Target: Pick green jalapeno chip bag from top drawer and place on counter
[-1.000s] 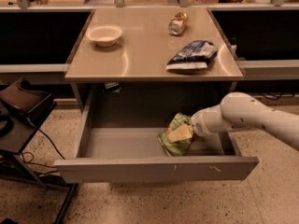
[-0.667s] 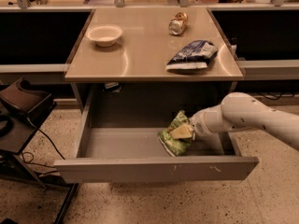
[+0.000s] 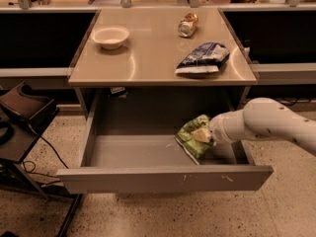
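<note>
The top drawer [image 3: 163,177] is pulled wide open under the counter [image 3: 153,53]. The green jalapeno chip bag [image 3: 188,138] is inside the drawer at its right side, tipped up on edge. My gripper [image 3: 203,135] comes in from the right on a white arm and is shut on the bag's right part, holding it slightly above the drawer floor. The gripper's wrist hides the bag's right edge.
On the counter are a white bowl [image 3: 110,36] at the back left, a tipped can [image 3: 187,24] at the back right and a blue-and-white chip bag [image 3: 202,58] near the right front edge. Dark shelves flank the counter. A black stand [image 3: 22,112] with cables is at the left.
The gripper and the green bag have shifted slightly up and to the right inside the drawer. Nothing on the counter has moved.
</note>
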{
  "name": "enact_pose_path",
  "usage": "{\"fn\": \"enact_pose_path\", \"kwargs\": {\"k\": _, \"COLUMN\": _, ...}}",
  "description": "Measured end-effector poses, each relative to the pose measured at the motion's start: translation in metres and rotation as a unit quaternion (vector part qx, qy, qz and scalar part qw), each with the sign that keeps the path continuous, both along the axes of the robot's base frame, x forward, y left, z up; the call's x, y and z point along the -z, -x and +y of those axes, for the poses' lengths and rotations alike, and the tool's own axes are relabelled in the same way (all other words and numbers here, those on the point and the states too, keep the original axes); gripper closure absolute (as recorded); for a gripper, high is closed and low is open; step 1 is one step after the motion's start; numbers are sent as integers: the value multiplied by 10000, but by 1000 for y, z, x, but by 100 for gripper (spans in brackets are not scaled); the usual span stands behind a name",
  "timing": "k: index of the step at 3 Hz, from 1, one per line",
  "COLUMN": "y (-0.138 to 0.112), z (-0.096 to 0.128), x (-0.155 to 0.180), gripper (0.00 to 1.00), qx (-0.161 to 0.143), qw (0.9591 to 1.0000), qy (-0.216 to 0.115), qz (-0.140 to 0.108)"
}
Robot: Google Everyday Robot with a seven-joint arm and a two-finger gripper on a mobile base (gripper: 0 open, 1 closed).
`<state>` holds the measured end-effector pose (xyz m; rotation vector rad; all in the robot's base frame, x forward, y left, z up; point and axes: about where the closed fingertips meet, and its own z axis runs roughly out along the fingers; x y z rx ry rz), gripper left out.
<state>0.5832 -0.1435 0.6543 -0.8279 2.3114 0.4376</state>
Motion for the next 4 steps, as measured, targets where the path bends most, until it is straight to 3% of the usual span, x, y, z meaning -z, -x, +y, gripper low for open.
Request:
{"fn": "enact_pose_path", "kwargs": {"k": 1, "y": 28, "z": -20, "x": -76, "gripper": 100, "qx": 274, "qw": 9973, "qy": 53, "qz": -673}}
{"fn": "enact_pose_path", "kwargs": {"k": 2, "y": 65, "z": -44, "x": -176, "gripper": 100, "qx": 565, "qw": 9890, "qy": 184, "qz": -1354}}
{"fn": "enact_pose_path", "kwargs": {"k": 3, "y": 82, "z": -51, "x": -277, "gripper": 100, "qx": 700, "qw": 9784, "qy": 291, "qz": -1923}}
{"fn": "enact_pose_path", "kwargs": {"k": 4, "y": 82, "z": -50, "x": -277, "gripper": 100, "qx": 698, "qw": 9784, "qy": 291, "qz": -1925}}
